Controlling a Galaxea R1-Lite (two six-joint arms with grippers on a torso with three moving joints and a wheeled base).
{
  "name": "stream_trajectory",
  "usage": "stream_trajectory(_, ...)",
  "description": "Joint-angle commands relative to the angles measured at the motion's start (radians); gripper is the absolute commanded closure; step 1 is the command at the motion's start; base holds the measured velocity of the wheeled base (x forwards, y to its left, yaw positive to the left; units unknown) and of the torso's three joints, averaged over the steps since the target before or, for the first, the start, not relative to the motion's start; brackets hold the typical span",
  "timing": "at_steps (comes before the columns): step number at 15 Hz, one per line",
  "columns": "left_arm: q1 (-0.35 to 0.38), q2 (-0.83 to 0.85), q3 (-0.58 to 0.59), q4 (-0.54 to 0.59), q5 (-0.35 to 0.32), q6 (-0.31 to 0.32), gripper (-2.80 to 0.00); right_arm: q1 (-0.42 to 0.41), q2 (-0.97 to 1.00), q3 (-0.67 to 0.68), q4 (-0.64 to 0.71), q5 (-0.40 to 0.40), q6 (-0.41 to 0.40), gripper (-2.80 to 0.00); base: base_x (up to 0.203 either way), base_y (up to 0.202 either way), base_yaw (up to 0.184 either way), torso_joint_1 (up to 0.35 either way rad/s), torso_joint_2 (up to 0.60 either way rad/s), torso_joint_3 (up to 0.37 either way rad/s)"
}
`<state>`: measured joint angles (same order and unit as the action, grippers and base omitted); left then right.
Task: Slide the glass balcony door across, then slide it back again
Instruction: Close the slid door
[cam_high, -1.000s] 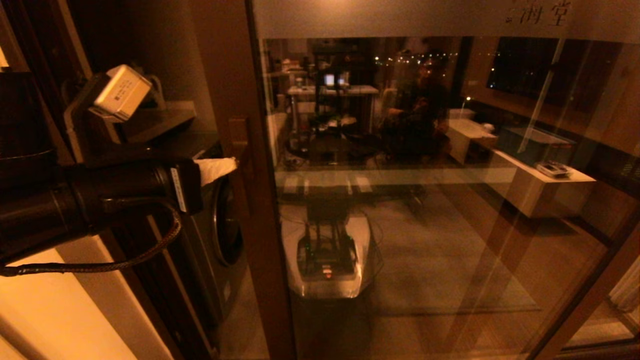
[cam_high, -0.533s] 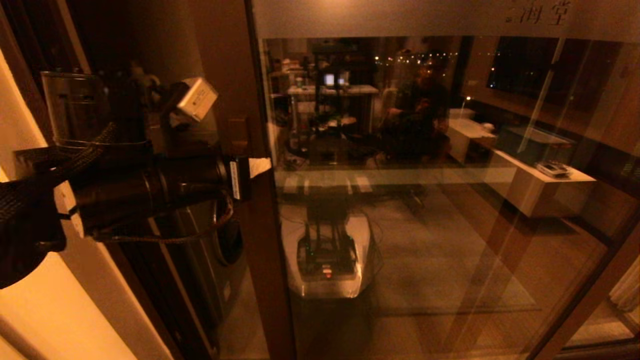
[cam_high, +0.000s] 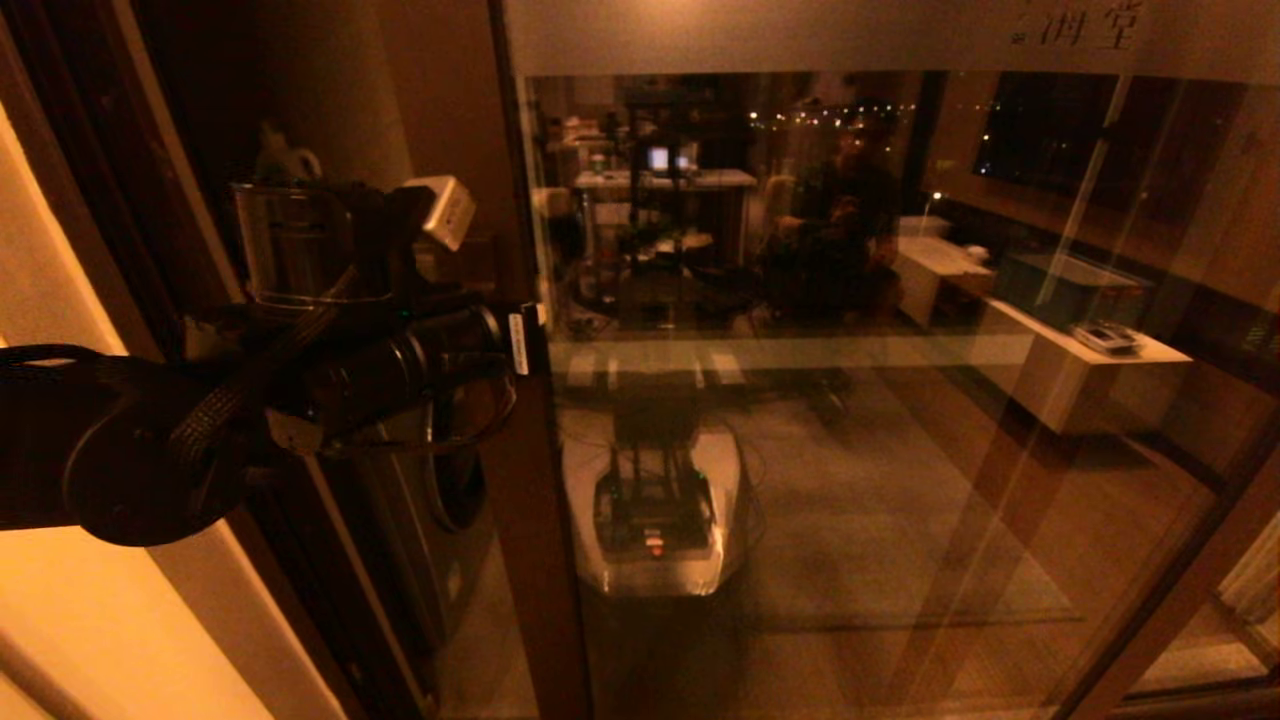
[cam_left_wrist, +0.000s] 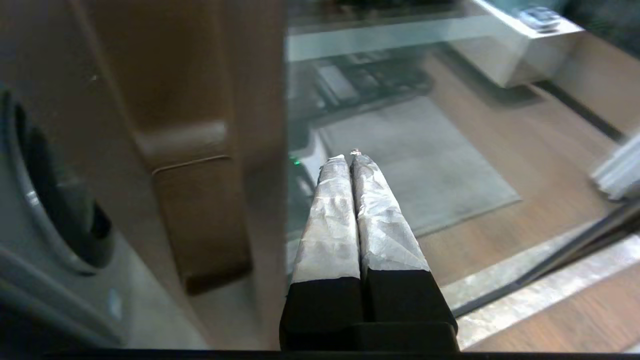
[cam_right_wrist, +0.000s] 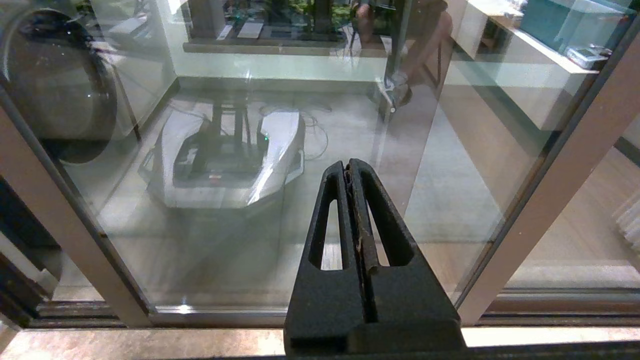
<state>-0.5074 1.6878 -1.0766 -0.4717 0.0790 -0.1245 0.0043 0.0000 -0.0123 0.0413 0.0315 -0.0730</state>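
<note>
Left gripper (cam_left_wrist: 350, 157) nearest, fingers pressed together, gripping nothing — tips at the glass just beside door's left stile. Wooden bar handle (cam_left_wrist: 192, 200) on that stile's far side, long axis vertical. Glass balcony door (cam_high: 850, 350) fills view ahead. Right gripper (cam_right_wrist: 350, 170) low before glass, clenched empty — farther from handle, likely idle.

The left gripper (cam_left_wrist: 350, 159) has its two pale, tape-wrapped fingers (cam_left_wrist: 330, 220) pressed flat together, their tips lying over the pane of the glass balcony door (cam_left_wrist: 430, 165) just past its brown wooden frame (cam_left_wrist: 260, 150). At about nine o'clock from the tips, a raised wooden handle block (cam_left_wrist: 192, 200) sits on the frame. Beyond it, at eight o'clock, curves a round dark porthole, probably a washing machine (cam_left_wrist: 55, 220).
</note>
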Motion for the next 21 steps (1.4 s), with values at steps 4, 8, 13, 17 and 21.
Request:
stream_trajectory(4,0.001,-0.013,0.01,-0.002,0.007,0.0,0.0,0.0,0.002,0.0,0.0,0.0,-0.001,0.0,0.0,0.0,0.0,0.0,0.0,0.0)
stream_trajectory(8,0.026,-0.04,0.043,0.004,0.007,0.018,0.0,0.0,0.002,0.0,0.0,0.001,-0.001,0.0,0.0,0.0,0.0,0.0,0.0,0.0)
stream_trajectory(13,0.071,-0.043,0.049,0.001,0.007,0.025,0.0,0.0,0.002,0.0,0.0,0.001,-0.001,0.0,0.0,0.0,0.0,0.0,0.0,0.0)
stream_trajectory(17,0.09,-0.042,0.05,-0.001,0.007,0.025,0.0,0.0,0.002,0.0,0.0,0.001,-0.001,0.0,0.0,0.0,0.0,0.0,0.0,0.0)
stream_trajectory(21,0.111,-0.044,0.056,-0.001,0.007,0.03,0.0,0.0,0.002,0.0,0.0,0.001,-0.001,0.0,0.0,0.0,0.0,0.0,0.0,0.0)
